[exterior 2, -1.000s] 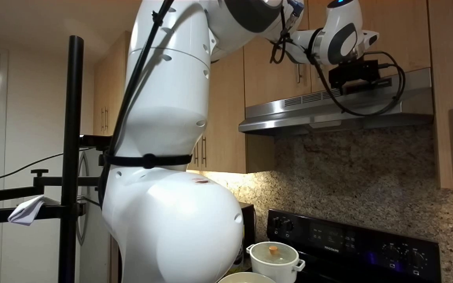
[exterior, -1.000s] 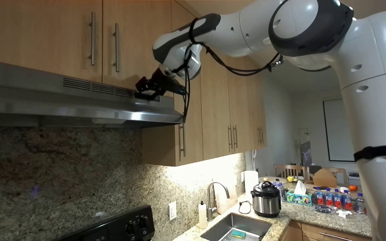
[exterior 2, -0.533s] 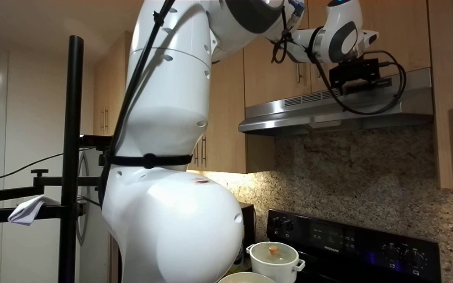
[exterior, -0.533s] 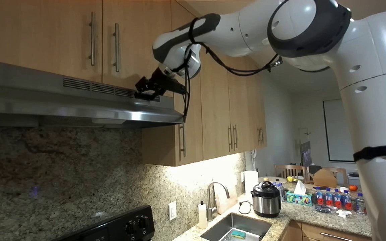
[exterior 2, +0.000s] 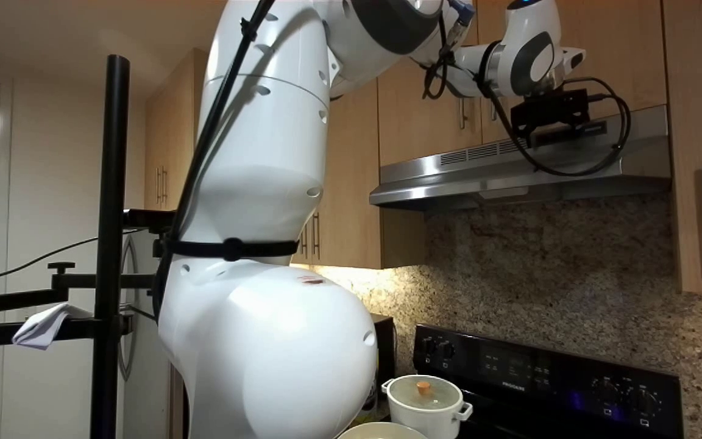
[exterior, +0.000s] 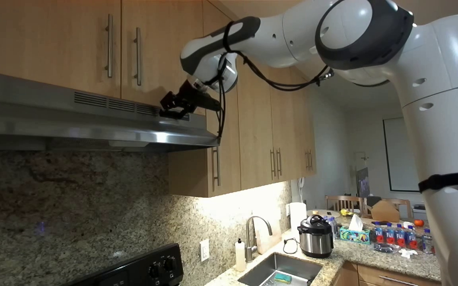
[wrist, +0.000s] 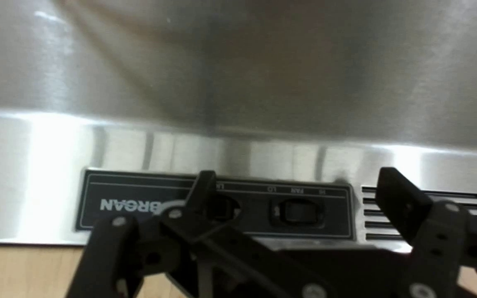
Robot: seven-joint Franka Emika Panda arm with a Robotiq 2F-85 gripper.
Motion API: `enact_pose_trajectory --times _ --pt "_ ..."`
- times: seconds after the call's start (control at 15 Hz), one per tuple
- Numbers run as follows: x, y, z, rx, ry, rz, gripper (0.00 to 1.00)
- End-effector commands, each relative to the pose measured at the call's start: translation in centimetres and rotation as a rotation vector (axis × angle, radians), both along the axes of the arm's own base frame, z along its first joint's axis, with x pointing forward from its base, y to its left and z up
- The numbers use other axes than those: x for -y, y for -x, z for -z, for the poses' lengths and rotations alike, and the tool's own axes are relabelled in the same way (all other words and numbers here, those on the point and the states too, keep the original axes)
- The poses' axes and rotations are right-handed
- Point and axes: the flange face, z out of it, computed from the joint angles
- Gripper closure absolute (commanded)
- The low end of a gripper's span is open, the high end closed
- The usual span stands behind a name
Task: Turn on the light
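Note:
The steel range hood (exterior: 94, 123) shows in both exterior views (exterior 2: 509, 174). Its black switch panel (wrist: 255, 207) fills the lower middle of the wrist view, upside down. A dark rocker switch (wrist: 224, 208) sits in a round recess, partly hidden behind the left finger, and its label is mostly covered. The fan switch (wrist: 299, 212) is between the fingers. My gripper (wrist: 298, 178) is open and empty, with the right finger over the vent slots. In an exterior view the gripper (exterior: 167, 106) is at the hood's front. I cannot tell whether a fingertip touches the switch.
Wooden cabinets (exterior: 161, 47) with bar handles stand right above the hood. A pale lens (exterior: 129, 143) under the hood shows no bright glow. Arm cables (exterior 2: 607, 161) hang in front of the hood. A stove (exterior 2: 540, 372) and white pot (exterior 2: 427, 414) are below.
The arm's elbow and upper links have shifted slightly. The gripper stays in nearly the same place at the panel.

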Motion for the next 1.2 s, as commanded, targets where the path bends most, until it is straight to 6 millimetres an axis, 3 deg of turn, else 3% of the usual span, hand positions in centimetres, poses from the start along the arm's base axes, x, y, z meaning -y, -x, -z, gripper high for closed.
enact_pose_trajectory --times 0.0,0.53,0.8,1.13 --pt "-3.2 -0.8 -0.6 0.020 0.027 -0.053 0.00" --pt "-7.0 -1.0 -1.2 0.037 0.054 -0.113 0.00" --pt "-6.7 -0.4 -1.5 0.051 0.041 -0.098 0.00" --pt "-6.3 1.9 -2.3 0.091 0.046 -0.073 0.00"
